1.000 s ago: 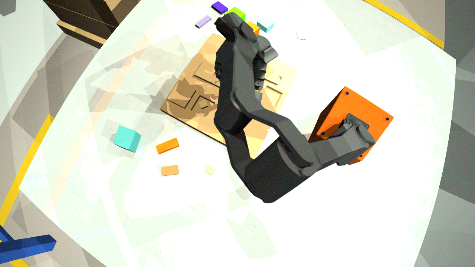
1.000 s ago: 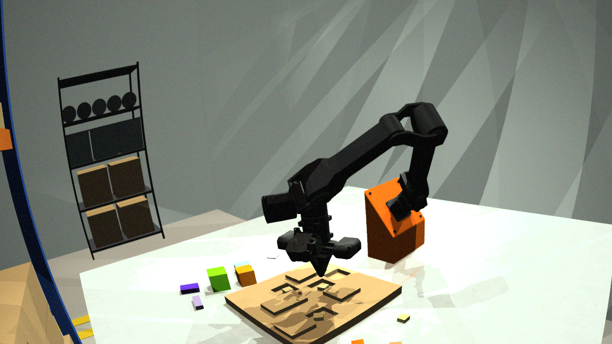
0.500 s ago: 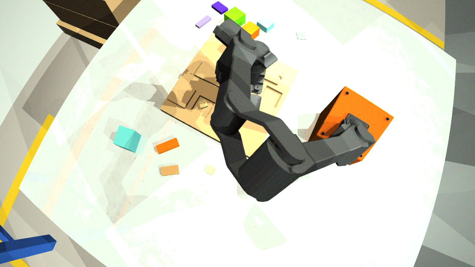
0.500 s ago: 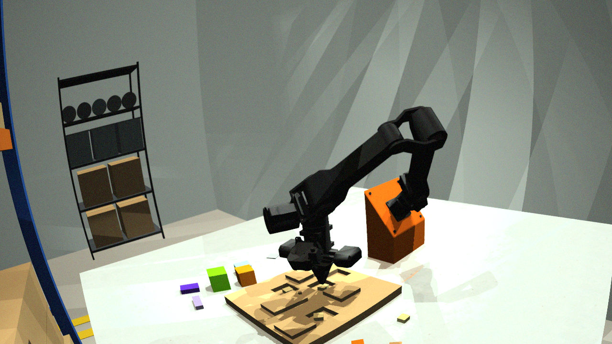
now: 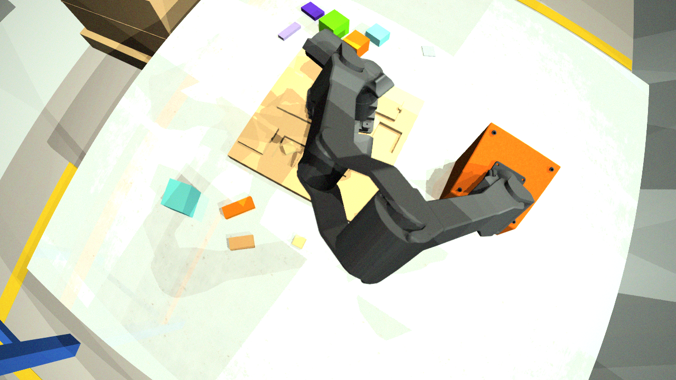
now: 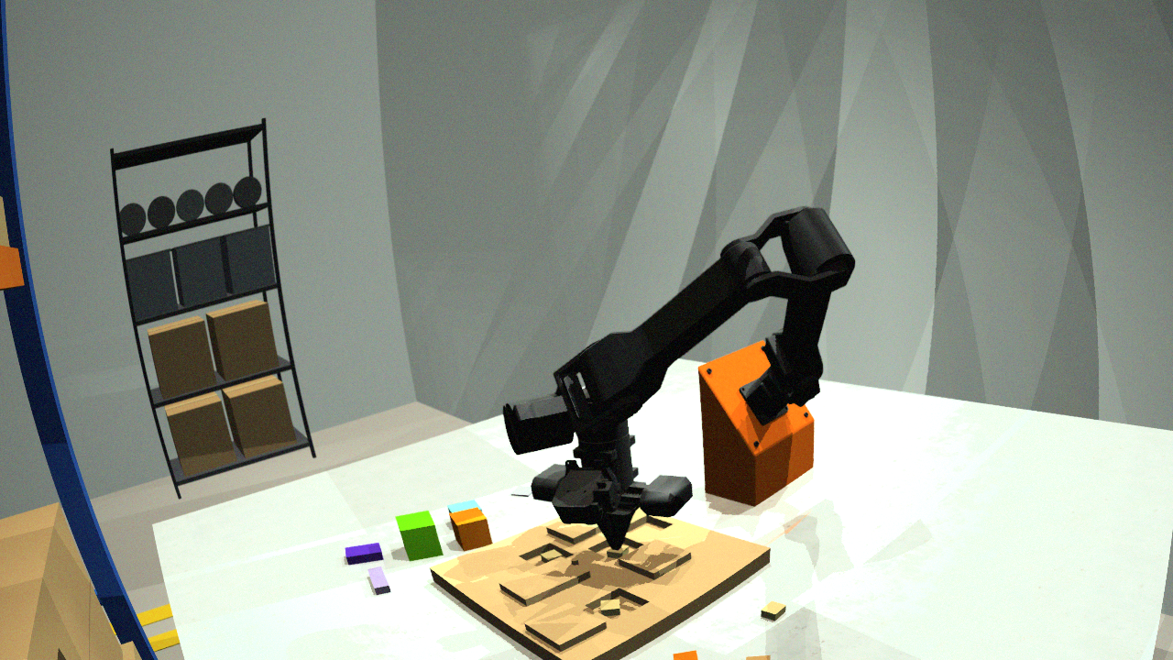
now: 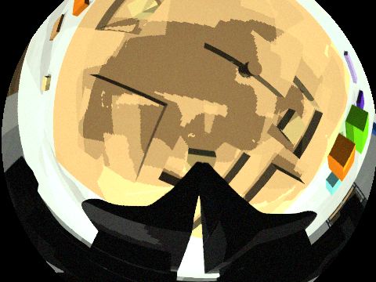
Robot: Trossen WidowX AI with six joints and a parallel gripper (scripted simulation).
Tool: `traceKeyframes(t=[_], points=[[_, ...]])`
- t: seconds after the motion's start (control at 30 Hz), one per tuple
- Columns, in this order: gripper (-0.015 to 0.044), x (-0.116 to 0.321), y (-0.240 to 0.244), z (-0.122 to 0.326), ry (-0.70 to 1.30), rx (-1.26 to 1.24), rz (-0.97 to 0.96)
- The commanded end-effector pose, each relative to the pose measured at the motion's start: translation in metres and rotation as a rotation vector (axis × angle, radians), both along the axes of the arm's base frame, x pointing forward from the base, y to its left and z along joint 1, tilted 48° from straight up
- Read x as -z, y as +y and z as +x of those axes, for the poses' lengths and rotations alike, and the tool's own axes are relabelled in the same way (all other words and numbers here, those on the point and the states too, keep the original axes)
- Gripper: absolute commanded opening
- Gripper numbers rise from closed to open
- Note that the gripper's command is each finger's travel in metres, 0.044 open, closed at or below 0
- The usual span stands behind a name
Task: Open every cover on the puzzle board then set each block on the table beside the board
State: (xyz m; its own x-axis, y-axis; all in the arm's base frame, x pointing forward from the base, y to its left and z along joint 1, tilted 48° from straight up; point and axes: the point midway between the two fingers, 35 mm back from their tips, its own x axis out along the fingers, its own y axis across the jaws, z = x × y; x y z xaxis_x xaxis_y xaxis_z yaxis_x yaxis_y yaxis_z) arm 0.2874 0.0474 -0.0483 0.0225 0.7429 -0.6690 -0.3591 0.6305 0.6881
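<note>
Top: tool (image 5: pixel 365 125) (image 6: pixel 616 548) (image 7: pixel 200 168) is reaching over the puzzle board (image 5: pixel 364 189) (image 6: pixel 721 551) (image 7: pixel 74 157), tips hidden under the arm. Pale yellow block (image 5: pixel 298 241) (image 6: pixel 773 610) (image 7: pixel 46 83) is lying on the desk (image 5: pixel 472 302) (image 6: pixel 943 509) (image 7: pixel 33 117), off the board, picture-below the tool.

Exterior: tool is pointing down, closed, holding nothing. Tips are hovering at or just above the middle well block (image 6: pixel 615 554) (image 7: pixel 201 157); contact, can't tell. Near well block (image 6: pixel 609 607) is sitting picture-below the tool, side well block (image 6: pixel 550 556) (image 7: pixel 294 130) picture-left. Covers (image 6: pixel 565 629) are standing off these wells.

Wrist: fingertips are meeting, partly hiding the middle well block. Green cube (image 5: pixel 333 21) (image 6: pixel 419 534) (image 7: pixel 357 125) is sitting off-board, picture-right of the tool.
</note>
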Motion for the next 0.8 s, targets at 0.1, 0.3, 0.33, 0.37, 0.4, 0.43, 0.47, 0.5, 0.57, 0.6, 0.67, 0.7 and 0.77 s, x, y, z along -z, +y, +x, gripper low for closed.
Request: traceKeyframes(t=[0.1, 0.3, 0.33, 0.37, 0.4, 0.43, 0.47, 0.5, 0.57, 0.6, 0.67, 0.7, 0.77], points=[[0.0000, 0.001, 0.000, 0.001, -0.335, -0.299, -0.008], [0.0000, 0.002, 0.000, 0.001, -0.770, -0.690, -0.021], [0.0000, 0.002, 0.000, 0.001, -0.840, -0.754, -0.023], [0.0000, 0.002, 0.000, 0.001, -0.850, -0.762, -0.024], [0.0000, 0.002, 0.000, 0.001, -0.870, -0.780, -0.024], [0.0000, 0.001, -0.001, 0.001, -0.901, -0.808, -0.025], [0.0000, 0.001, -0.001, 0.001, -0.939, -0.842, -0.027], [0.0000, 0.000, -0.002, 0.001, -0.985, -0.884, -0.028], [0.0000, -0.001, -0.004, 0.001, -1.101, -0.988, -0.032], [0.0000, -0.002, -0.005, 0.001, -1.165, -1.046, -0.034], [0.0000, -0.004, -0.007, 0.000, -1.293, -1.161, -0.038], [0.0000, -0.005, -0.008, 0.000, -1.357, -1.219, -0.040], [0.0000, -0.006, -0.010, 0.000, -1.485, -1.334, -0.044]])
